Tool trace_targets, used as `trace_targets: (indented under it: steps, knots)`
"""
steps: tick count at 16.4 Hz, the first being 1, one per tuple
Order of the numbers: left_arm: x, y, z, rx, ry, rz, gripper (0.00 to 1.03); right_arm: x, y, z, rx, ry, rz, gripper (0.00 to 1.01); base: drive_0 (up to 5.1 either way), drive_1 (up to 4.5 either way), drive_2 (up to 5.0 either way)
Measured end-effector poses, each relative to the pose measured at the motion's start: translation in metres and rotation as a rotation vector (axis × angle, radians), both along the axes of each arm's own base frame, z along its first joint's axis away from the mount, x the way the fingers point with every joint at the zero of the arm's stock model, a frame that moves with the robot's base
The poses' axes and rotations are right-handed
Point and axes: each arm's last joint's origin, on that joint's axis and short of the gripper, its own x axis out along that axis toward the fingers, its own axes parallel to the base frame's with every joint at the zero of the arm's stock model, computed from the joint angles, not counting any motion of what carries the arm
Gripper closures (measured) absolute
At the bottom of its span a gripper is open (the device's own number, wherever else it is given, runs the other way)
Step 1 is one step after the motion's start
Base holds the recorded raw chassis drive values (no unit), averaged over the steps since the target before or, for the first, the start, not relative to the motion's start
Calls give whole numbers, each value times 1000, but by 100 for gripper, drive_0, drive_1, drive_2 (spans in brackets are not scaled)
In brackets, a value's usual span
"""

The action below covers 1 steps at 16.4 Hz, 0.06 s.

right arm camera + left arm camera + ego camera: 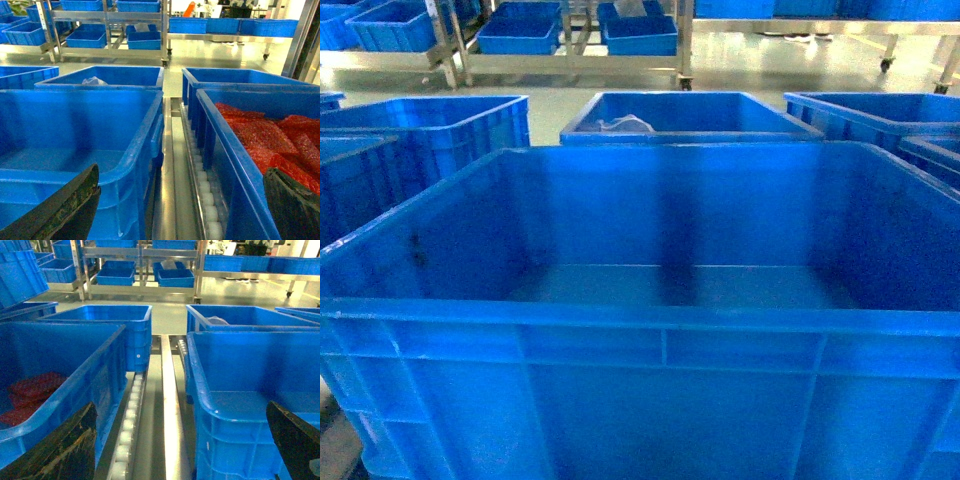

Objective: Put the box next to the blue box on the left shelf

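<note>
Warehouse floor, pale and shiny, runs back to steel shelves (560, 40) that carry small blue boxes (518, 38). From the head view, a large empty crate (650, 300) fills the foreground right under the camera, seemingly the box the task means, though nothing settles that. Other crates stand around it, one behind (685, 118) with something white inside. No gripper shows here. The shelf unit on the left in the distance, with boxes (390, 25) on it, may be the target; the crate is well apart from it.

Left wrist view: the left gripper (180, 440) is spread wide, holding nothing, its two dark fingers (65, 450) at the bottom corners. It hangs over a roller rail (127, 425) between two crates, the left one (65, 385) holding red bags (30, 395), the right one being the empty crate (240, 390). That placing looks suited to reaching the crate's left wall.

Right wrist view: the right gripper (180, 205) is likewise parted and empty, over the rail (207, 200) on the other side. The empty crate (85, 135) lies to its left, and a crate (235, 165) full of red bags (270, 140) to its right. Both arms flanking the crate fits a two-handed lift, or equally a release just made.
</note>
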Motion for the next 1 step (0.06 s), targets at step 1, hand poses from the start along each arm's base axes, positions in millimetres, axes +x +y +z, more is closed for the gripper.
trace_targets:
  steps: [1]
  knots:
    - [0, 0, 0, 0, 0, 0, 5, 0, 0, 0, 0, 0, 0, 3, 0, 0, 0]
